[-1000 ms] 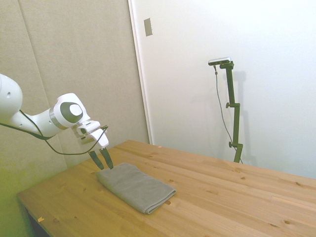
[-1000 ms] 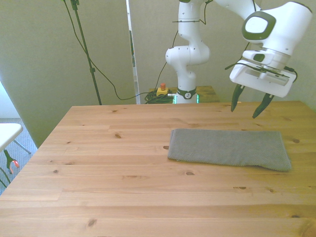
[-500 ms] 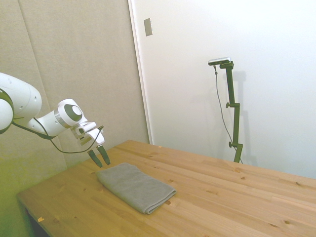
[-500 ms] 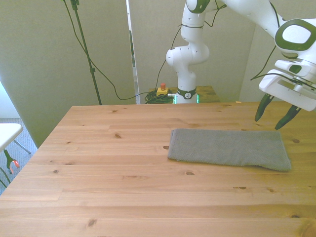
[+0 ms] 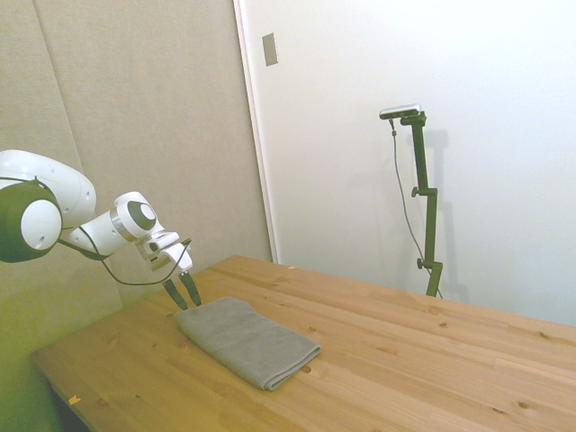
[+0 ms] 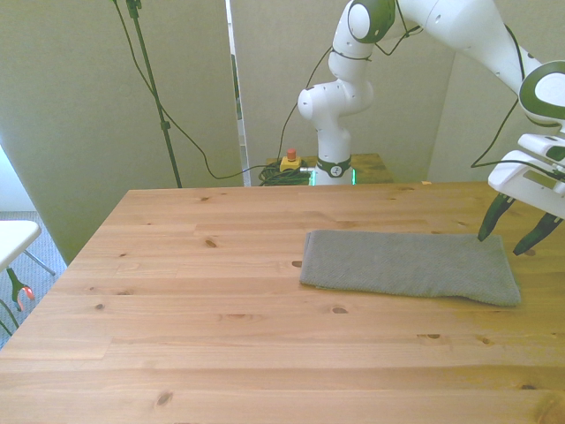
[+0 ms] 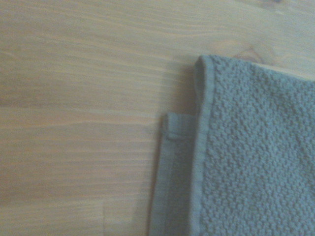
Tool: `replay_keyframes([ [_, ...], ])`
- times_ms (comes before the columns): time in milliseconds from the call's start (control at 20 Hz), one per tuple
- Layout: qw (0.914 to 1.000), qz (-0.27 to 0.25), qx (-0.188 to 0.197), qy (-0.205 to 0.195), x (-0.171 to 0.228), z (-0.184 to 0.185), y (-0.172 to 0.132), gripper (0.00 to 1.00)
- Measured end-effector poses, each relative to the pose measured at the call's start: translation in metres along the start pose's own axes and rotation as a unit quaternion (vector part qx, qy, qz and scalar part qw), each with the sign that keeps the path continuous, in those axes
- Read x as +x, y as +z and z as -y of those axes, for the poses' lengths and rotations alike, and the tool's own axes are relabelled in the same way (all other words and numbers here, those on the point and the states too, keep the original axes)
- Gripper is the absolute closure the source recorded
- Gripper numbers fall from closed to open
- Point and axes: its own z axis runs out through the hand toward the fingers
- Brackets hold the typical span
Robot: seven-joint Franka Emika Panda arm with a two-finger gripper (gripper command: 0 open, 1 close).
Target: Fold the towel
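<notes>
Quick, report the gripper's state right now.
Gripper: open and empty, fingers spread above the towel end at the front view's right; not touching it as far as can be seen.

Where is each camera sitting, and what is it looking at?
Side view: off one side of the table, looking across it; the white arm and open pincer reach in over the towel.
Front view: across the table, facing the robot's base; arm and pincer show at the front view's right.
Wrist view: on the wrist, looking down at a towel corner; no robot part shows.
Side and front views share the towel, table and pincer.
</notes>
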Motion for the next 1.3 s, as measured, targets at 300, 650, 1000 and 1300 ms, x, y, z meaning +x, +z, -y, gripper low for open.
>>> replay_keyframes([
  [300,0.9993,-0.014,-0.031,0.015,-0.004,0.004,0.004,0.0],
  [650,0.9988,-0.024,-0.043,0.007,-0.015,0.008,0.013,0.0],
  [1000,0.9979,-0.028,-0.055,0.018,0.0,-0.002,0.024,0.0],
  [1300,0.9967,-0.045,-0.065,0.018,0.012,-0.014,0.035,1.0],
])
